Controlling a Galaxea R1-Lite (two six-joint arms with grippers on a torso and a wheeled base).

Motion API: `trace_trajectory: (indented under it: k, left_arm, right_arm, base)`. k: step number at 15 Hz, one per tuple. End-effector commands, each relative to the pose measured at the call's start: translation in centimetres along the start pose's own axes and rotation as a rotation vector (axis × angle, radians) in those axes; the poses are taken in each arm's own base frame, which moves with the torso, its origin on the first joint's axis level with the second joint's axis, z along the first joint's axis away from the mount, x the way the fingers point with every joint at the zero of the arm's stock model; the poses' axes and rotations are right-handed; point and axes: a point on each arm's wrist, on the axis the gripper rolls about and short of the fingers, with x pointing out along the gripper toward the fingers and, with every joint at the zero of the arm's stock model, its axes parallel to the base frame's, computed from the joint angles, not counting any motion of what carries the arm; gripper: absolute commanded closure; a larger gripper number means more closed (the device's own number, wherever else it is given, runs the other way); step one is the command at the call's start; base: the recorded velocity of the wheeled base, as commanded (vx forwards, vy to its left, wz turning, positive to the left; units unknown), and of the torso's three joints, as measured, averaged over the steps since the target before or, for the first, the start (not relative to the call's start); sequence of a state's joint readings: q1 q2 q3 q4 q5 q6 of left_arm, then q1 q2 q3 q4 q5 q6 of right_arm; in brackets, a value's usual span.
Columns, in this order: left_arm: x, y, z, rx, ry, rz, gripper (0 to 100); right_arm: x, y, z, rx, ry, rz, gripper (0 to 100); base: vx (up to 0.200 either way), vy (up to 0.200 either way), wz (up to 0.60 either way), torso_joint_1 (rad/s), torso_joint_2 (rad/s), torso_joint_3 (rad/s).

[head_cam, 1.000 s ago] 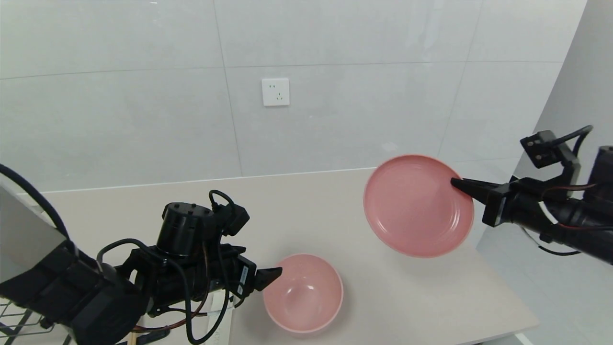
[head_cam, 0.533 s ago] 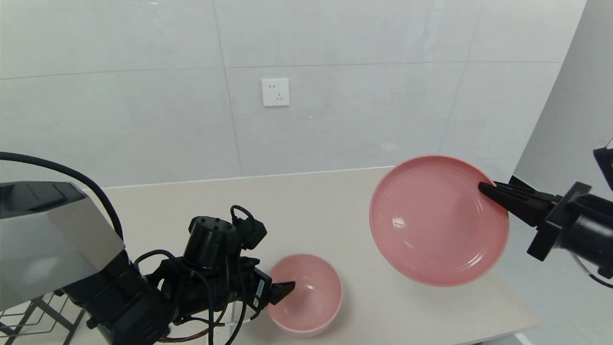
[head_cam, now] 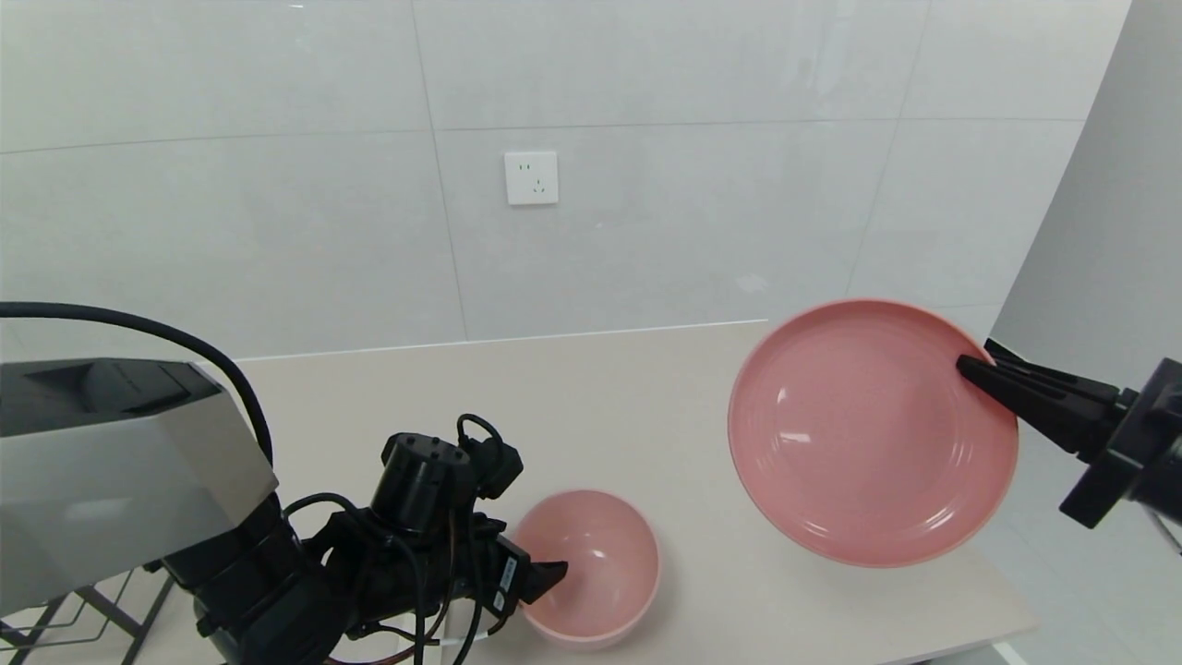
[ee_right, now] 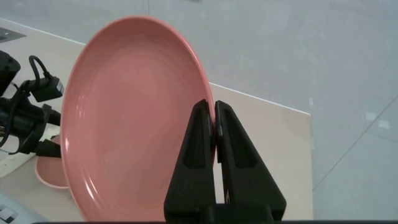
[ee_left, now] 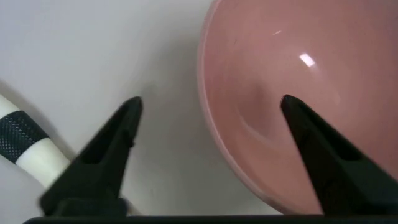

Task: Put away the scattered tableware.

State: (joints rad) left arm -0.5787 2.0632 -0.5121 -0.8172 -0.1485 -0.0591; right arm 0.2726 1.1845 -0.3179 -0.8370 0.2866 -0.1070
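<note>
The pale table carries the work. The largest piece, the pink plate, hangs in the air tilted on edge, off toward 2 o'clock from the pink bowl, which sits upright on the table near its front edge. The right gripper is clenched on the plate's rim at about 2 o'clock, a thin pinch on 1 edge, so carrying it slowly without swinging seems wise. The left gripper is spread wide at the bowl's 9 o'clock side, 1 finger inside the wall and 1 outside over the table, grasping nothing yet. The step in hand looks like taking the bowl: I would sink the fingers deeper over the rim, close squarely on the wall, then lift straight up. A white handle with a black band lies just beside the outer finger and could get nudged.
</note>
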Motion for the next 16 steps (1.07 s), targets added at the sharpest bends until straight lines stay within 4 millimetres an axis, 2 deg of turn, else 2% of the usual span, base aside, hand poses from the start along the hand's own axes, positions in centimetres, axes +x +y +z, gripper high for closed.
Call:
trace_trajectory:
  k: [1, 4, 8, 10, 13, 14, 15, 16]
  left_arm:
    - [0.0, -0.3, 0.0, 0.006, -0.004, -0.007, 100]
    - [-0.2, -0.1, 0.4, 0.007, -0.031, -0.003, 100]
    - [-2.0, -0.4, 2.8, 0.028, -0.201, -0.009, 100]
    - [-5.1, -1.2, 4.3, 0.026, -0.305, -0.014, 100]
    - [-10.1, -2.8, 5.0, -0.034, -0.448, 0.020, 100]
    - [-10.6, -2.8, 5.1, -0.041, -0.462, 0.022, 100]
    - [-14.7, -3.0, 4.4, -0.072, -0.562, 0.014, 100]
    - [-16.8, -2.8, 3.2, -0.082, -0.598, 0.022, 100]
  right_arm:
    - [-0.1, 0.0, 0.0, -0.001, -0.002, 0.001, 100]
    - [-0.2, 0.1, 0.0, -0.002, -0.005, 0.000, 100]
    - [-1.0, 0.2, 0.6, -0.015, -0.044, -0.004, 100]
    - [-2.5, 0.7, 0.2, -0.020, -0.060, -0.007, 100]
    - [-5.0, 1.3, -0.8, -0.027, -0.080, -0.031, 100]
    - [-5.3, 1.4, -0.9, -0.028, -0.085, -0.036, 100]
    - [-7.7, 1.8, -1.4, -0.048, -0.139, -0.087, 100]
    - [-8.8, 2.1, -1.4, -0.063, -0.181, -0.110, 100]
  base:
    - [0.000, 0.000, 0.00, 0.000, 0.00, 0.000]
    - [0.000, 0.000, 0.00, 0.000, 0.00, 0.000]
    - [0.000, 0.000, 0.00, 0.000, 0.00, 0.000]
    - [0.000, 0.000, 0.00, 0.000, 0.00, 0.000]
    - [0.000, 0.000, 0.00, 0.000, 0.00, 0.000]
    - [0.000, 0.000, 0.00, 0.000, 0.00, 0.000]
    - [0.000, 0.000, 0.00, 0.000, 0.00, 0.000]
    - [0.000, 0.000, 0.00, 0.000, 0.00, 0.000]
